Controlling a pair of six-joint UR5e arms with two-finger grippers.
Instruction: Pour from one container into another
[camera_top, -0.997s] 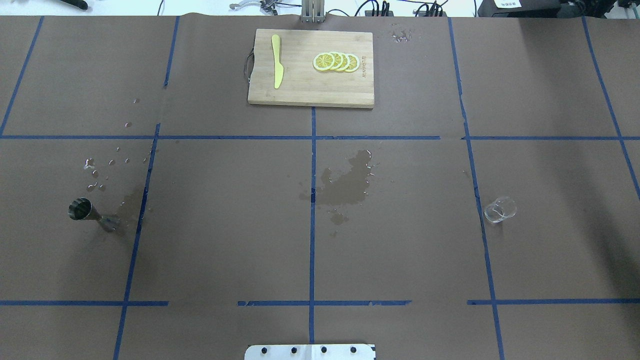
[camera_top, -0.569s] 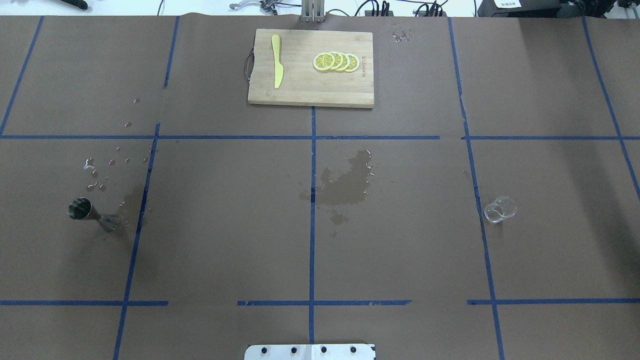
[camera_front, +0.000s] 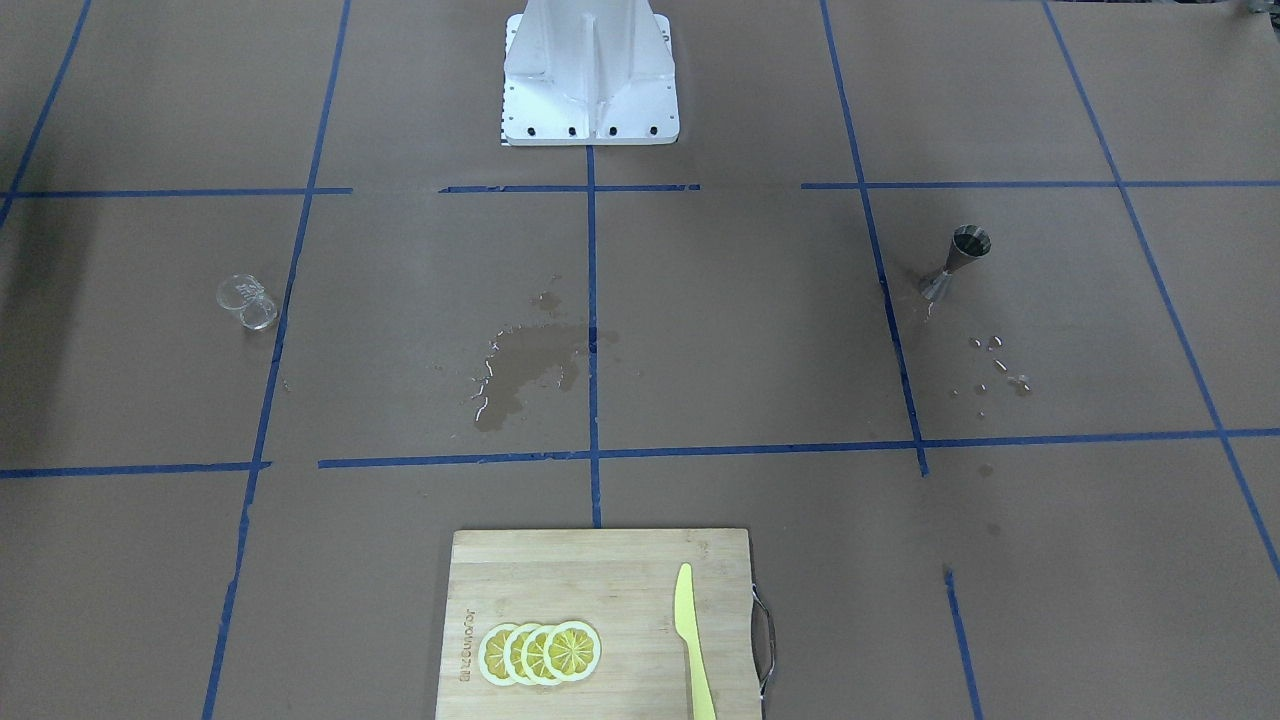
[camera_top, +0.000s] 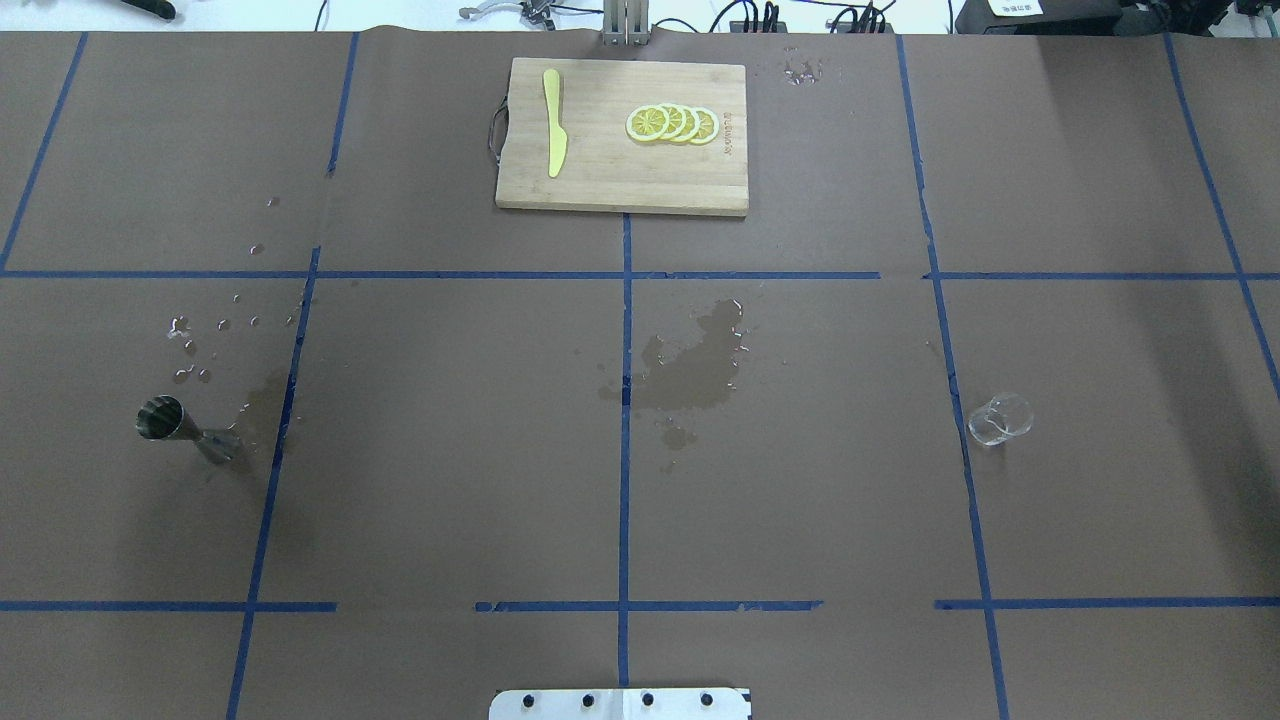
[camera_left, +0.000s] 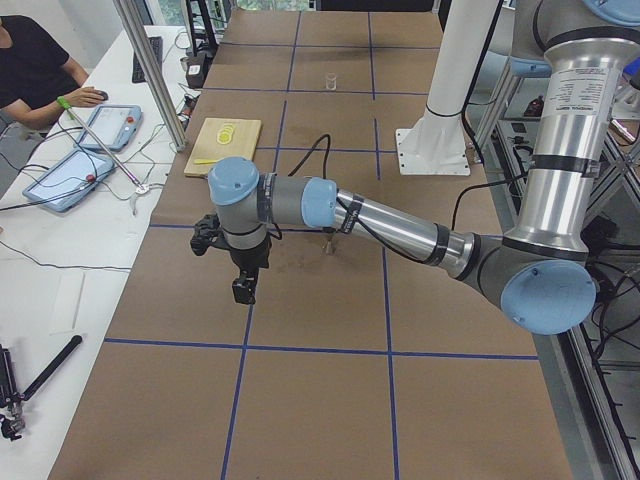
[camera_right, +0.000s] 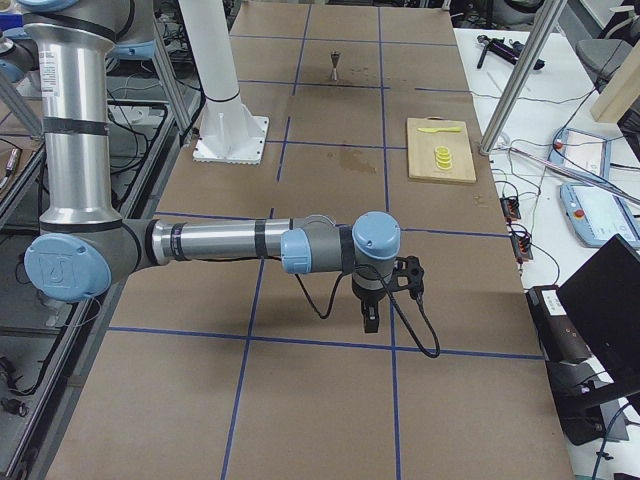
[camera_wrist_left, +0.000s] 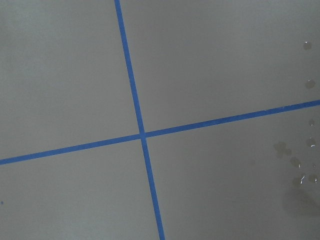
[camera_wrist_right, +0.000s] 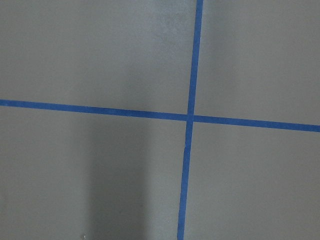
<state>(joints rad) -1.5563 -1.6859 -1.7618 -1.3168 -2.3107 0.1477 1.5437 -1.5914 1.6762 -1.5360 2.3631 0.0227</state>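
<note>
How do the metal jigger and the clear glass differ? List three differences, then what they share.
The jigger is opaque metal; the glass is see-through. The jigger is tall and pinched at the waist; the glass is squat. Droplets lie beside the jigger, none beside the glass. Both are small open containers.

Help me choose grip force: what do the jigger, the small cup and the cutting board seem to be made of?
Jigger: metal, probably stainless steel; the grey hourglass body is shiny, with dark reflections.
Small cup: clear glass or hard plastic, I cannot tell which; it is see-through, with glinting edges.
Cutting board: pale wood or bamboo with a matt finish; lengthwise grain stripes show.
</note>
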